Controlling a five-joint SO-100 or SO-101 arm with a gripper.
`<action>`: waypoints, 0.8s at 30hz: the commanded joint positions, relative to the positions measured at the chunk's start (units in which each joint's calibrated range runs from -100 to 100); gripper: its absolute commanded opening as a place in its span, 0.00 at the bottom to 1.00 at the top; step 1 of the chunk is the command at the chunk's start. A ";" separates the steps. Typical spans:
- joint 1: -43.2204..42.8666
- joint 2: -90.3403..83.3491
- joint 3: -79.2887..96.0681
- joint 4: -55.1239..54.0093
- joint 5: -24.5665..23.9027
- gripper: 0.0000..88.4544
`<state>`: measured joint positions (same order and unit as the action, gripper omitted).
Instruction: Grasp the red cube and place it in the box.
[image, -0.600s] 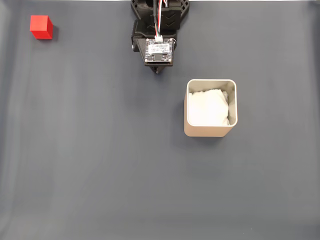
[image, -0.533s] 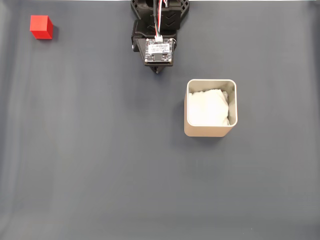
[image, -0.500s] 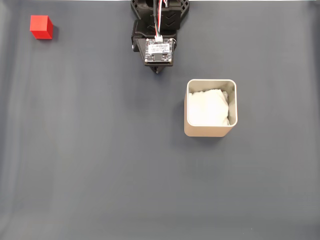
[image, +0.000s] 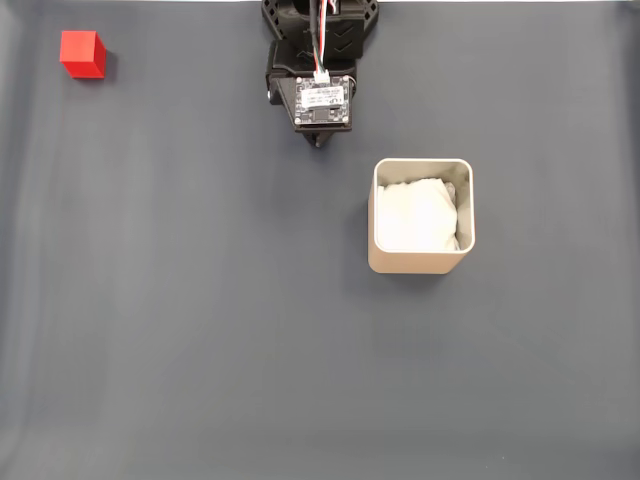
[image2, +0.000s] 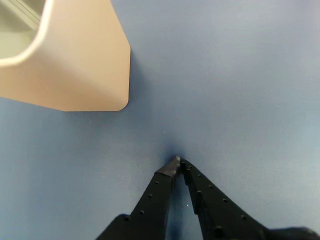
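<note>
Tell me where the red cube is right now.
In the fixed view the red cube sits on the dark mat at the far upper left corner, well left of the arm and far from the box.

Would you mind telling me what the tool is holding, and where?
Nothing: the tool is shut and empty; the red cube sits apart.

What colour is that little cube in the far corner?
Bright red, plain-faced small cube; the fixed view shows it best.

fixed cam looking straight down over whole mat; wrist cam pointing down close-up, both catching the box.
</note>
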<state>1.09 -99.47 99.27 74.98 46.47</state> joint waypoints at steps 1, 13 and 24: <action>-0.34 -0.53 0.64 1.06 0.20 0.00; -0.20 -0.53 0.64 0.15 0.20 0.00; -0.20 -0.53 0.64 0.56 0.15 0.00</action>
<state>0.94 -99.47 99.27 74.74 46.67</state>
